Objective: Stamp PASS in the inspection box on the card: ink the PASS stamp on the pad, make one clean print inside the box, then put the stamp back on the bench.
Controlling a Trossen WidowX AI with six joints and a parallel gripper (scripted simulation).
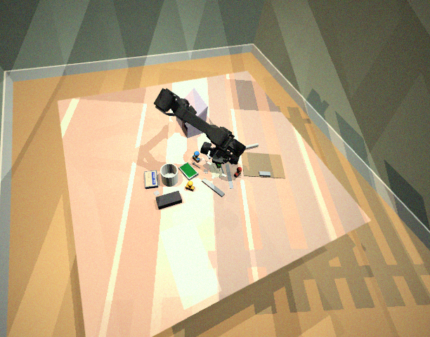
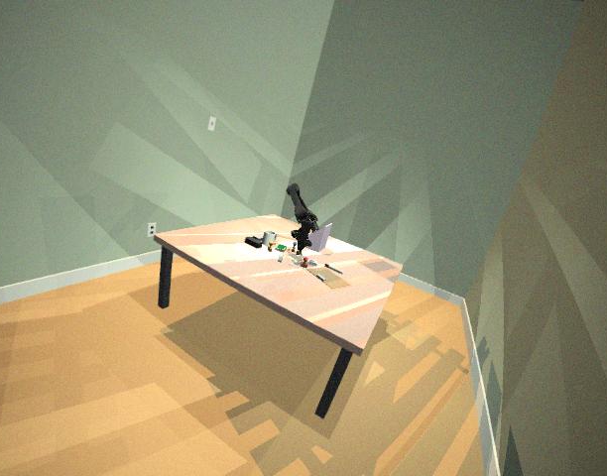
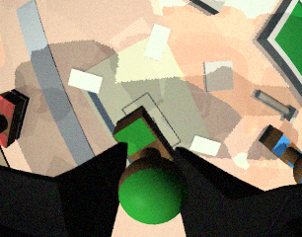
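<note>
My gripper (image 1: 218, 162) (image 2: 300, 249) (image 3: 150, 153) is shut on the PASS stamp, which has a round green knob (image 3: 151, 196) and a green-faced base (image 3: 137, 137). It holds the stamp low over the pale card (image 3: 143, 66), with the base at the thin outlined inspection box. I cannot tell whether the base touches the card. The green ink pad (image 1: 187, 170) (image 3: 297, 41) lies to the left of the card in the top view. A red stamp (image 1: 238, 170) (image 3: 9, 118) stands to the card's right, and a blue stamp (image 1: 196, 156) (image 3: 283, 148) behind the pad.
A yellow stamp (image 1: 189, 186), a grey mug (image 1: 168, 174), a black box (image 1: 168, 199) and a blue-and-white case (image 1: 150, 179) stand left of the card. A grey ruler (image 1: 213, 187) lies in front, a brown sheet (image 1: 262, 163) to the right, a lavender block (image 1: 197, 104) behind.
</note>
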